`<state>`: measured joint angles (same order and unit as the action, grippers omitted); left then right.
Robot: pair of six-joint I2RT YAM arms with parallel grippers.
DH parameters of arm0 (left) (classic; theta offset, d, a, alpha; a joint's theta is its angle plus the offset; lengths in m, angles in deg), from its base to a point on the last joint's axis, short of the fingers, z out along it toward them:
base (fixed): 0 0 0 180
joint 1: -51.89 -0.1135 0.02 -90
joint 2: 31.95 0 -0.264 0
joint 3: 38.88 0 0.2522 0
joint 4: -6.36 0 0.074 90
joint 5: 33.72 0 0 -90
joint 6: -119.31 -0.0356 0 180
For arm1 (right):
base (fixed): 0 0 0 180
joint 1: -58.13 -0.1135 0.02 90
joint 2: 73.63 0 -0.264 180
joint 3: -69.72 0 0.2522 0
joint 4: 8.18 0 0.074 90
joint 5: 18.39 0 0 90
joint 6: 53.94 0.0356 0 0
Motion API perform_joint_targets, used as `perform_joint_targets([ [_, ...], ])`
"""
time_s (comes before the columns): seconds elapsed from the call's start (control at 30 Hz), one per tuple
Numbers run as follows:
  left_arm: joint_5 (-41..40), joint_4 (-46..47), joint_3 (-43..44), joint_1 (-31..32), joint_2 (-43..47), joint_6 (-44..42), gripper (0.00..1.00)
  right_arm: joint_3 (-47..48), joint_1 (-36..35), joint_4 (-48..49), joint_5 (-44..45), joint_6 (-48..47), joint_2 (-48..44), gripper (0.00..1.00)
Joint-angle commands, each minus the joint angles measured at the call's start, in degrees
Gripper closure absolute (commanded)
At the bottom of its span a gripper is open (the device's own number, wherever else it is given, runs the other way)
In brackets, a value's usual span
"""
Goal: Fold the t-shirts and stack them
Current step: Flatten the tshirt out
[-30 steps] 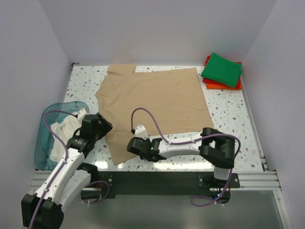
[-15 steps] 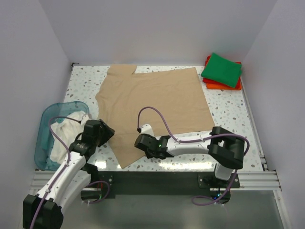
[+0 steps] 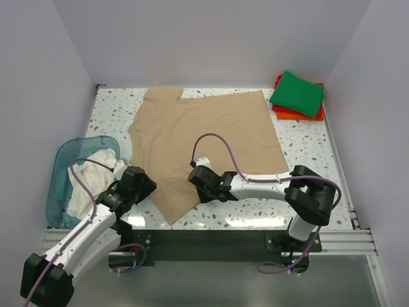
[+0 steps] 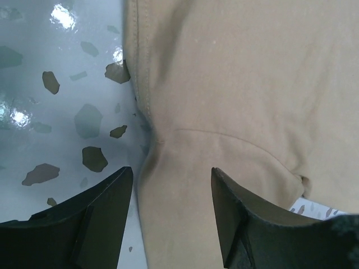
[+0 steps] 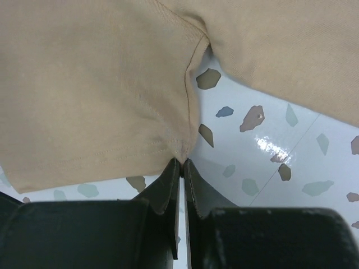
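Observation:
The tan t-shirt (image 3: 204, 128) lies spread flat over the middle of the table. My right gripper (image 3: 197, 178) is at its near edge, shut on the hemmed corner of a sleeve (image 5: 180, 152), with the tan cloth (image 5: 84, 84) spreading beyond the tips. My left gripper (image 3: 142, 185) is open low over the shirt's near left edge, one finger over the tabletop and the other over the tan cloth (image 4: 252, 84). The green t-shirt (image 3: 297, 93) lies folded on the orange-red one (image 3: 287, 114) at the back right. The white t-shirt (image 3: 86, 182) is crumpled in the basket.
A translucent teal basket (image 3: 61, 192) stands at the near left edge of the speckled table (image 3: 307, 153). White walls close in the back and both sides. A purple cable loops above the right arm (image 3: 217, 144).
My right gripper has moved right and slightly away, drawing the sleeve corner with it. My left gripper has moved nearer and to the right, onto the shirt's left edge.

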<state>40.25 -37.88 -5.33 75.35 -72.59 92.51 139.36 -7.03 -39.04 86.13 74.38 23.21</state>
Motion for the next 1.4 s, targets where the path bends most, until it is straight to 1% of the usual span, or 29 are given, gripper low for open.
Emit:
perform_joint_targets([
  [0.0,-2.95,0.24,-1.59,1.75,-0.31,3.15,0.38,-0.59,1.00,2.42,-2.30,-1.06,-3.14,0.95],
  [0.2,-2.87,3.05,-4.32,4.04,-2.60,4.92,0.41,-0.77,1.97,2.86,-4.68,-1.06,-4.46,0.89],
  [0.37,-1.64,5.95,-6.25,6.32,-4.18,5.62,0.44,-0.59,2.06,2.95,-5.38,-0.71,-4.73,0.89],
  [0.47,-2.24,5.88,-6.43,7.90,-5.06,6.58,0.48,0.19,2.24,2.69,-5.73,-0.80,-4.29,0.89],
  [0.57,-3.04,4.99,-6.35,8.96,-5.32,7.11,0.55,0.81,2.50,2.25,-5.91,-0.80,-4.11,0.89],
  [0.63,-3.04,5.34,-6.08,9.06,-5.41,7.11,0.65,0.99,2.68,2.16,-6.00,-0.71,-4.37,0.89],
  [0.67,-3.13,5.43,-5.91,9.06,-5.59,6.94,0.75,1.07,2.85,1.99,-5.91,-0.71,-4.72,0.87],
  [0.7,-3.22,5.43,-5.64,8.97,-5.59,6.68,0.79,1.16,2.94,1.90,-5.91,-0.71,-5.16,0.85],
  [0.73,-3.56,5.34,-4.86,8.97,-5.41,6.15,0.84,1.08,3.03,1.20,-5.21,-0.80,-5.52,0.79],
  [0.77,-3.83,5.34,-4.33,8.97,-5.32,5.80,0.87,0.90,3.29,0.67,-4.60,-0.54,-6.13,0.76],
  [0.8,-4.18,5.17,-3.80,8.97,-5.15,5.45,0.93,0.73,4.07,-0.55,-4.07,-0.27,-7.70,0.73],
  [0.83,-4.27,5.08,-2.75,8.97,-4.89,5.27,0.97,-0.23,4.78,-1.17,-3.46,0.17,-8.76,0.71],
  [0.87,-4.27,4.82,-2.22,9.06,-4.62,4.66,1.00,-0.94,5.66,-1.53,-2.67,1.39,-9.99,0.66],
  [0.93,-4.01,4.82,-1.17,8.97,-4.10,4.13,1.00,-3.65,9.34,-3.01,-1.52,2.54,-14.56,0.61],
  [0.97,-3.75,4.64,-0.81,9.06,-3.92,3.52,1.00,-4.63,10.75,-3.72,0.22,3.59,-16.57,0.55],
  [1.0,-3.40,4.47,-0.46,9.06,-3.74,3.34,1.00,-6.55,13.81,-5.47,1.37,4.12,-19.99,0.54],
  [1.07,-3.30,3.51,-0.19,8.97,-2.69,3.16,1.00,-8.41,17.34,-7.67,3.74,5.26,-23.96,0.51],
  [1.1,-3.22,3.15,-0.19,8.97,-2.17,3.25,1.00,-10.07,21.18,-9.68,4.71,5.35,-25.54,0.51],
  [1.13,-3.30,2.80,-0.10,9.06,-1.12,3.42,1.00,-10.78,23.05,-10.57,5.33,5.36,-28.95,0.51],
  [1.17,-3.30,2.18,-0.19,9.06,-0.50,3.51,1.00,-11.40,27.16,-11.71,5.86,4.92,-30.20,0.51],
  [1.23,-3.04,1.92,-0.19,8.97,0.82,3.51,1.00,-13.33,32.01,-13.83,6.57,3.96,-33.10,0.52],
  [1.27,-3.04,1.39,-0.28,9.06,1.09,3.60,1.00,-13.86,38.21,-14.10,5.35,2.12,-33.64,0.52],
  [1.33,-2.78,0.95,0.16,8.97,1.44,3.60,1.00,-15.44,44.92,-14.10,0.53,0.00,-33.91,0.53],
  [1.37,-2.60,0.60,0.33,9.06,1.36,3.60,1.00,-15.80,50.52,-13.84,-0.71,-1.75,-33.39,0.53],
])
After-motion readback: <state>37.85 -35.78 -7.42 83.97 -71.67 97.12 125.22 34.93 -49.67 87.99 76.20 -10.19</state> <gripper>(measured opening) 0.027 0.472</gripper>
